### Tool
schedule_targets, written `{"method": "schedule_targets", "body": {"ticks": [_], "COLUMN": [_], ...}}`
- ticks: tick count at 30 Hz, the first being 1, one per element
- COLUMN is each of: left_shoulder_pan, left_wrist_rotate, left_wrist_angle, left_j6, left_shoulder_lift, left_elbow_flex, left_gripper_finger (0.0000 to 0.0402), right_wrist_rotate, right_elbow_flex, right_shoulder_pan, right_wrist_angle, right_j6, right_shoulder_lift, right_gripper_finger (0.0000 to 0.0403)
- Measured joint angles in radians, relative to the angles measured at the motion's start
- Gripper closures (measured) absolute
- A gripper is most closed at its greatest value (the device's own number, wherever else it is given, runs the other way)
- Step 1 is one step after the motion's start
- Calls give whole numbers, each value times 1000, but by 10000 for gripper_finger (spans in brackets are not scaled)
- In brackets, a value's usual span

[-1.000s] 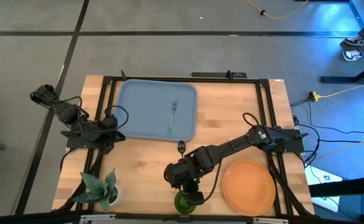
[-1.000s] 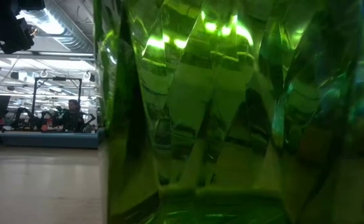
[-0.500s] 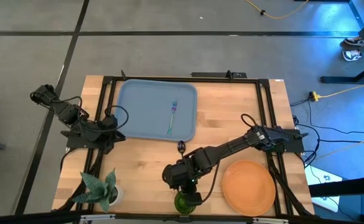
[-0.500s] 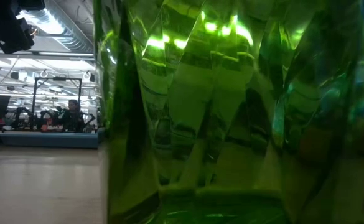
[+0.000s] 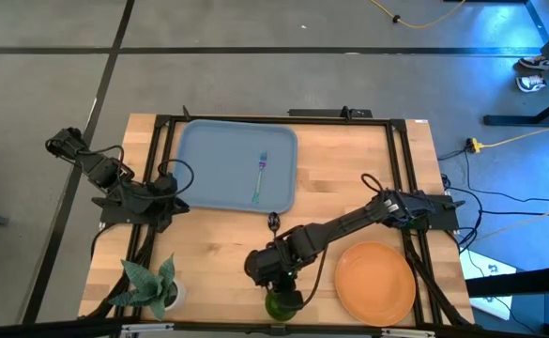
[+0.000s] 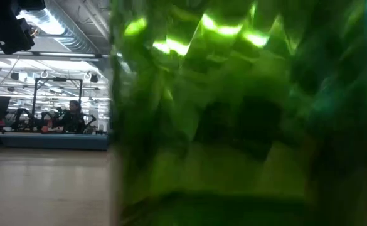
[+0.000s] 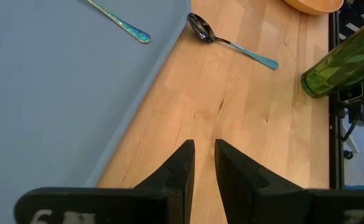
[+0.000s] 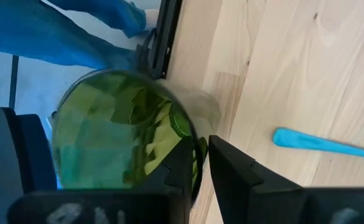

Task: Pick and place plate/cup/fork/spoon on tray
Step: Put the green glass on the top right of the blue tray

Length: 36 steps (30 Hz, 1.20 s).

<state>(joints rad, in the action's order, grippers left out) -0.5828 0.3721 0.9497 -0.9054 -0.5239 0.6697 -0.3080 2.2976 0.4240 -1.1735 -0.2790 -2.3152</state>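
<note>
The green cup [image 5: 279,302] is at the table's near edge, in the middle; it fills most of the low view [image 6: 246,113] and shows in the left wrist view [image 7: 340,62]. My right gripper [image 5: 276,284] is over it, part open around its rim. The orange plate [image 5: 375,280] lies on the wood to its right. The fork [image 5: 261,176] lies in the blue-grey tray [image 5: 208,160] at the far left. The spoon [image 7: 231,43] lies on the wood between tray and cup. My left gripper [image 5: 169,202] waits part open by the tray's near-left corner. My right gripper is about to close on the cup's rim [image 8: 197,146] on the side nearest the spoon. One finger [image 8: 182,168] is inside the cup and the other [image 8: 238,171] outside, the wall between them. The fingers come from above, pointing down. Whether the base is off the table I cannot tell.
A leafy plant in a white pot [image 5: 152,286] stands at the near left corner. A black frame [image 5: 161,122] runs round the table top. A person's blue-clad leg [image 8: 76,31] shows beyond the near edge. Bare wood lies between tray and plate.
The cup has shifted: in the low view its left edge has moved a little to the right and it is now blurred. My right gripper has gone slightly toward the table's near edge, over the cup.
</note>
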Motion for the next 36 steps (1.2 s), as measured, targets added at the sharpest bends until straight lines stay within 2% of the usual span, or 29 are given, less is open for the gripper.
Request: {"method": "schedule_targets", "body": {"ticks": [6, 10, 17, 20, 23, 27, 32, 36], "left_shoulder_pan": [0, 0, 0, 0, 0, 0, 0, 0], "left_wrist_rotate": [0, 0, 0, -1, -27, -29, -7, 51], "left_wrist_angle": [0, 0, 0, 0, 0, 0, 15, 36], "left_j6": [0, 0, 0, 26, 95, 105, 142, 179], "left_shoulder_lift": [0, 0, 0, 0, 0, 0, 0, 0], "left_elbow_flex": [0, 0, 0, 0, 0, 1, 42, 108], "left_gripper_finger": [345, 345, 345, 345, 345, 345, 345, 345], "right_wrist_rotate": [1, 7, 19, 50, 75, 97, 130, 132], "right_elbow_flex": [-32, -32, -32, 15, 60, 58, 58, 58], "right_shoulder_pan": [0, 0, -12, -27, -51, -97, -176, -259], "right_wrist_angle": [11, 10, 7, -51, -82, -114, -145, -149], "right_j6": [-1, -5, -34, -31, -34, -82, -83, -78], "right_shoulder_lift": [-1, -1, 4, 4, 14, 55, 73, 86], "right_gripper_finger": [349, 389, 394, 394, 394, 395, 395, 395]}}
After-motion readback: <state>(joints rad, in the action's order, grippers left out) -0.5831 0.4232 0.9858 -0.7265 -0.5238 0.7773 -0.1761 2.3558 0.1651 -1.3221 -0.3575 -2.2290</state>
